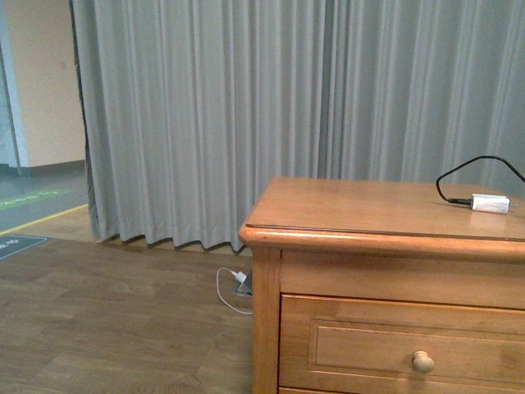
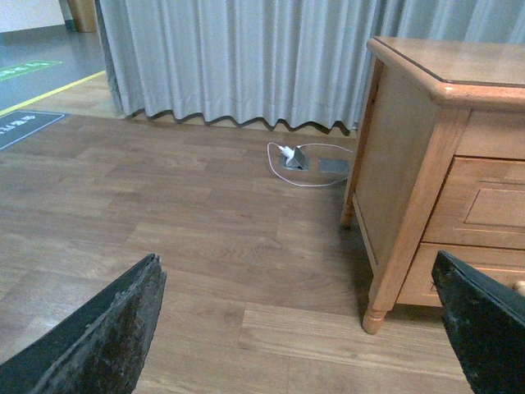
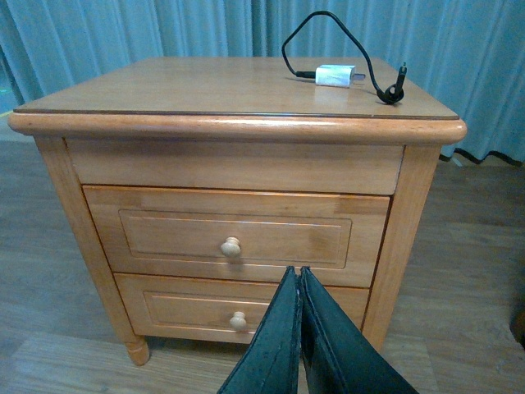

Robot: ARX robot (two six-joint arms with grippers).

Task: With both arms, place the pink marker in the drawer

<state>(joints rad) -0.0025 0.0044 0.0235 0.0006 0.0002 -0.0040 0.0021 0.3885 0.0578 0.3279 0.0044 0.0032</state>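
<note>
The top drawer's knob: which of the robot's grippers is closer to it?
Probably the right gripper: shut, directly facing the top drawer, its knob just beyond. The left gripper, open, sits off the cabinet's side.

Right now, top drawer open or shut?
Shut. The top drawer front sits flush in the cabinet frame, with no gap showing.

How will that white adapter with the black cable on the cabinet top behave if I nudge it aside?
The white adapter looks small, so probably light and easy to slide on the smooth cabinet top. Its black cable loops loosely and would likely flop and drag behind.
</note>
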